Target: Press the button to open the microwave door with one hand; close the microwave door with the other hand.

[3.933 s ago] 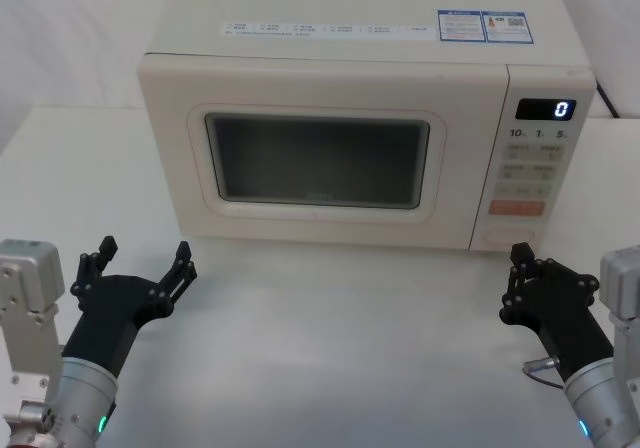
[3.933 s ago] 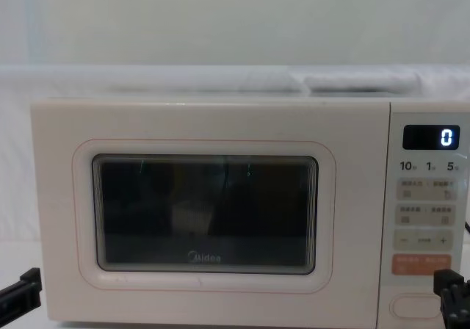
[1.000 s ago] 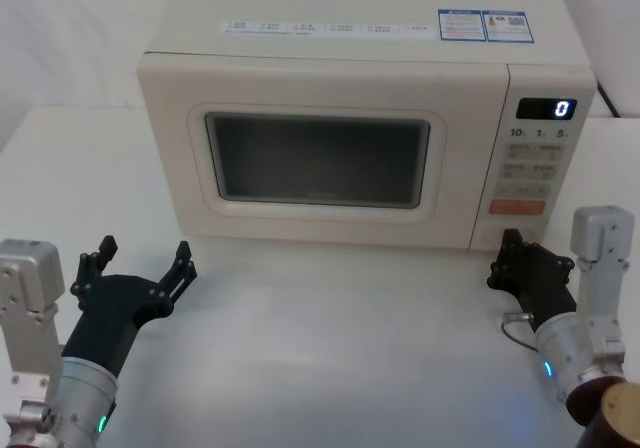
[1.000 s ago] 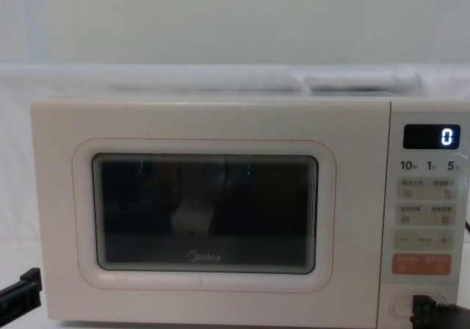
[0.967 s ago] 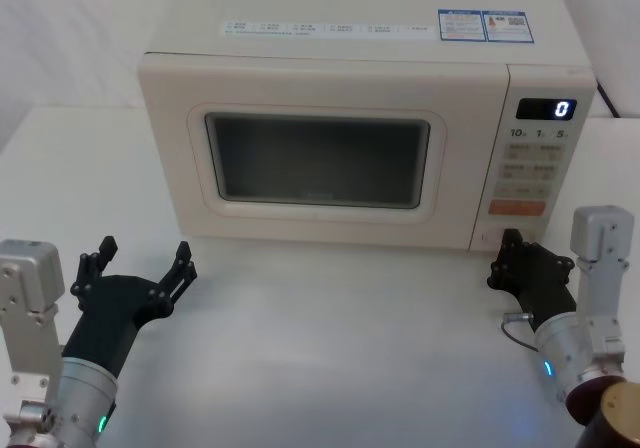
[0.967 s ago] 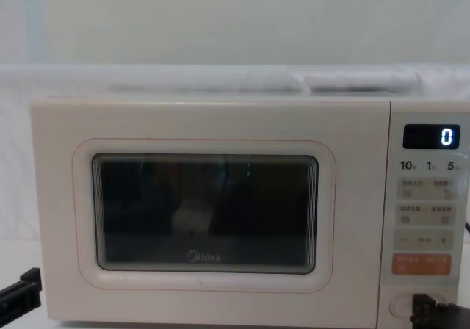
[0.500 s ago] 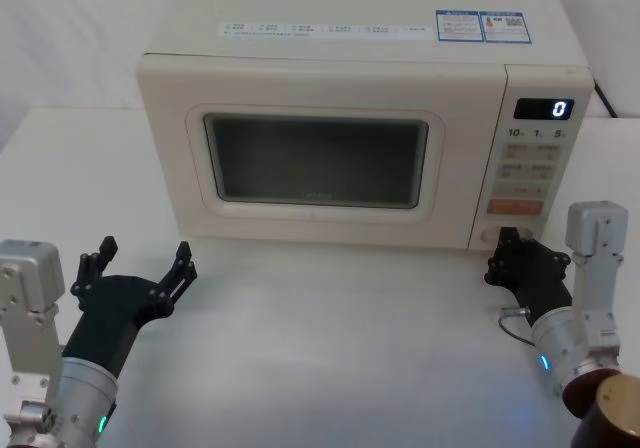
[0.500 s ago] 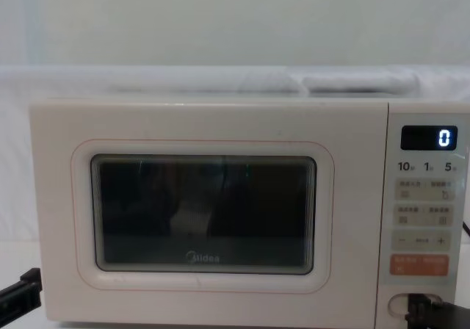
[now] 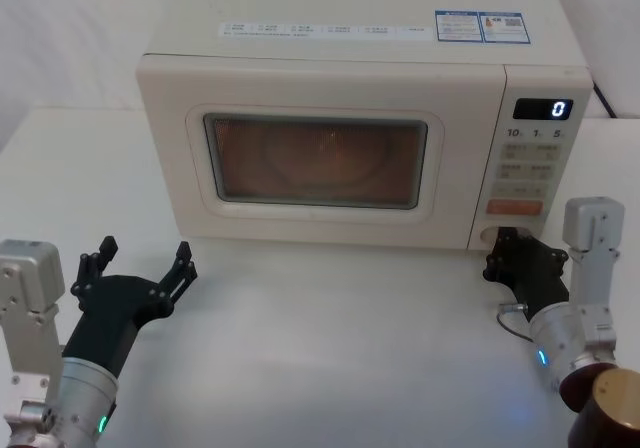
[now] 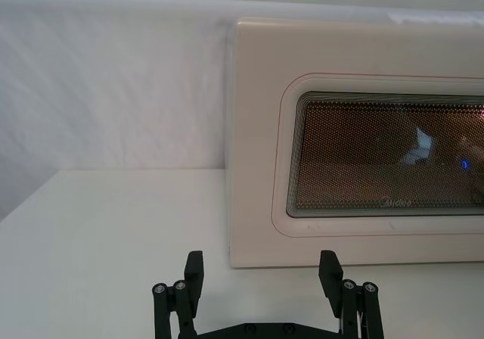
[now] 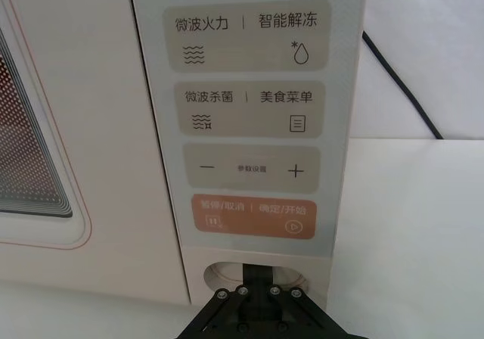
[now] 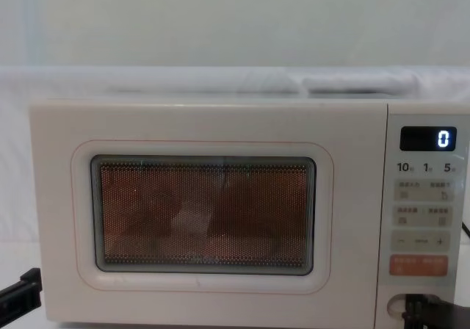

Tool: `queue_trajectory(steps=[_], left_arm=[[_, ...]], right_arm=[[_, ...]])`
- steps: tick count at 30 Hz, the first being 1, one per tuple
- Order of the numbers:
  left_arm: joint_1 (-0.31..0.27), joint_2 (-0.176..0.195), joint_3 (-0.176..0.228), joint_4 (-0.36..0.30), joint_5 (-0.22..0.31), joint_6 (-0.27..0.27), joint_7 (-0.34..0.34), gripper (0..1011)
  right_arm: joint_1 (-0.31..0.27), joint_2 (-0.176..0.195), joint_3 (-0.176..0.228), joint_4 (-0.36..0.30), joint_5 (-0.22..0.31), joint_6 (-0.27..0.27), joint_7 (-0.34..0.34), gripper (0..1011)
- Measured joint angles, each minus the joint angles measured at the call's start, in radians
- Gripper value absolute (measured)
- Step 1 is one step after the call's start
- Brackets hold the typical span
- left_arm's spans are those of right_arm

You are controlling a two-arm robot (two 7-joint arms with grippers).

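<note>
The wide, cream, pill-shaped button (image 11: 253, 275) is found at the very bottom of the narrow control panel (image 9: 532, 163), just under the orange key pair (image 11: 252, 218). It lies sideways, long from left to right. The black right gripper (image 9: 503, 249) is pressed up against it from the front, with its tip sitting on the middle of the button. In the right wrist view its fingers (image 11: 242, 293) are seen closed tight together, and nothing is held in them.

The big cream-white microwave door with the dark glass window (image 9: 320, 163) is beside the panel, on the robot's left. An orange glow is seen behind the glass. The door still looks flat against the box, so it is not swung out yet.

The black left gripper (image 9: 140, 266) is parked low on the white table (image 9: 330, 348), in front of the door's left end and well apart from it. Its fingers (image 10: 331, 275) are spread wide and nothing is held.

The left gripper is the nearer one to the door, so the closing push is likely to be done by it.
</note>
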Motion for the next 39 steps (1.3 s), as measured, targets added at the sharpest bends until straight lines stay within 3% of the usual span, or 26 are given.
queue_trajectory(steps=[20, 39], left_arm=[[0.0, 0.0, 0.0, 0.0, 0.0, 0.0, 0.0, 1001], [0.0, 0.0, 0.0, 0.0, 0.0, 0.0, 0.0, 1001]], right_arm=[[-0.009, 0.005, 0.013, -0.016, 0.002, 0.0, -0.001, 0], [-0.153, 0.068, 0.009, -0.209, -0.002, 0.006, 0.042, 0]])
